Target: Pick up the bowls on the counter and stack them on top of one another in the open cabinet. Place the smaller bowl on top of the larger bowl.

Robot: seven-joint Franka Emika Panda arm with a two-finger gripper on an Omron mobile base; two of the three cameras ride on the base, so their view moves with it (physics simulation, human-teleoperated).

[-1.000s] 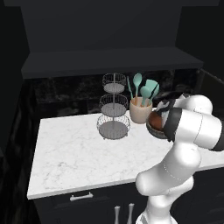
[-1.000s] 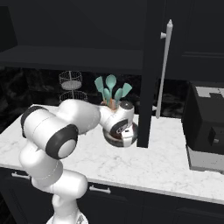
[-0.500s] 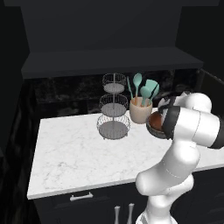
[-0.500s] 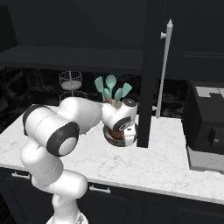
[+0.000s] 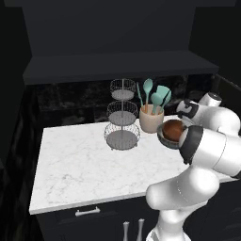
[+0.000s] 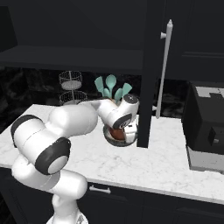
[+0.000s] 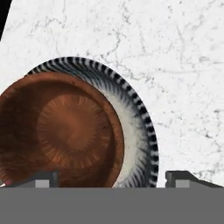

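Observation:
The smaller reddish-brown bowl [image 7: 65, 131] sits off-centre in the larger grey-green bowl [image 7: 140, 127], covering its left side in the hand view. Both rest on the white marble counter [image 5: 75, 164] next to the utensil cup; from the bases they show as brown bowl [image 5: 173, 129] [image 6: 116, 132] over a grey rim [image 5: 167, 141]. My gripper [image 7: 113, 180] [image 6: 127, 134] hovers just above them, open, its fingertips [image 7: 41, 179] spread wide and touching neither bowl. The open cabinet's dark shelf [image 5: 117, 66] runs above the counter.
A beige cup of teal utensils [image 5: 151, 117] and a three-tier wire basket stand [image 5: 122, 120] stand left of the bowls. The open cabinet door [image 6: 148, 74] with its long silver handle [image 6: 164, 65] hangs right beside the bowls. A dark appliance [image 6: 205, 127] sits at the right.
The hand has risen a little above the bowls and tilted slightly. The two bowls stay where they were.

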